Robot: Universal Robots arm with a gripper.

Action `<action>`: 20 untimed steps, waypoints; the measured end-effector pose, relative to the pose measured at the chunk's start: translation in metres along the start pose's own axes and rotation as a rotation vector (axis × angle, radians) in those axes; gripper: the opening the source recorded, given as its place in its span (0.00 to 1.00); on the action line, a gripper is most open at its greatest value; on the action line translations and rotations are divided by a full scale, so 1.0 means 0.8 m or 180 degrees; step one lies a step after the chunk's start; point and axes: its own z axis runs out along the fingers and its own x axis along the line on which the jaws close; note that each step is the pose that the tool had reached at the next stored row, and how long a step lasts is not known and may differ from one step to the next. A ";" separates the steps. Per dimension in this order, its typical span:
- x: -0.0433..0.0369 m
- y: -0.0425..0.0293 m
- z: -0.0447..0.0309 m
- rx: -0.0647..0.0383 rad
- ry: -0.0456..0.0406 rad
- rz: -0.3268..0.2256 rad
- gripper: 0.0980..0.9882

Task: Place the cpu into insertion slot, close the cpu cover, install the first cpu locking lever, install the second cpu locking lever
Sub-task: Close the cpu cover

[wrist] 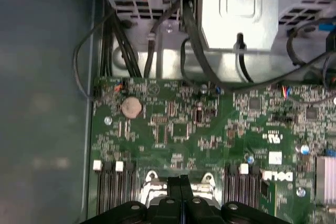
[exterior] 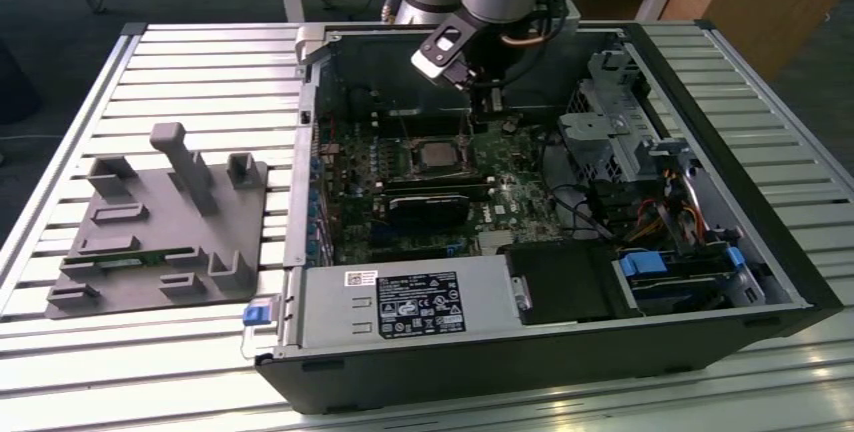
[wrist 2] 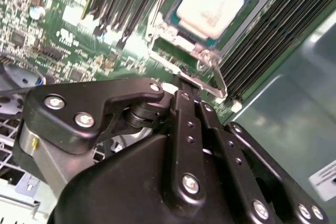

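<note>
Reaching down into the open computer case [exterior: 561, 377], the gripper [exterior: 481, 102] stands just beside the insertion slot [exterior: 407, 149] on the motherboard [wrist: 178, 129]. The cpu [wrist 2: 212, 3] lies flat in that slot, its pale metal top facing up, so that the silvery cpu cover [wrist 2: 181, 39] can frame it; the cover appears to be down around the chip. In both wrist views the two fingers meet with no gap visible between them. Their tips sit at a thin wire locking lever [wrist 2: 215, 80] that runs along the socket's edge, a narrow closed tip suiting so slim a part. The wire is not pinched; whether it is touched cannot be told.
</note>
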 end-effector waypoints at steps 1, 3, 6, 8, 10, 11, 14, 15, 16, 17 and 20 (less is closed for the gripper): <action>0.000 -0.0025 0.0000 0.0000 0.0000 0.0000 0.01; 0.000 -0.0067 0.0003 0.0000 -0.0001 -0.0001 0.01; 0.000 -0.0081 0.0028 0.0000 0.0000 0.0000 0.01; 0.000 -0.0094 0.0057 0.0000 0.0000 0.0000 0.01; -0.001 -0.0126 0.0081 0.0001 -0.0001 0.0000 0.01; -0.001 -0.0158 0.0089 0.0001 -0.0001 0.0000 0.01; 0.000 -0.0290 0.0099 0.0001 -0.0001 0.0000 0.01; 0.000 -0.0321 0.0100 0.0001 -0.0001 0.0000 0.01; 0.000 -0.0346 0.0103 0.0001 0.0000 0.0000 0.01; 0.000 -0.0360 0.0105 0.0001 0.0000 0.0000 0.01; 0.000 -0.0410 0.0108 0.0001 0.0000 0.0000 0.01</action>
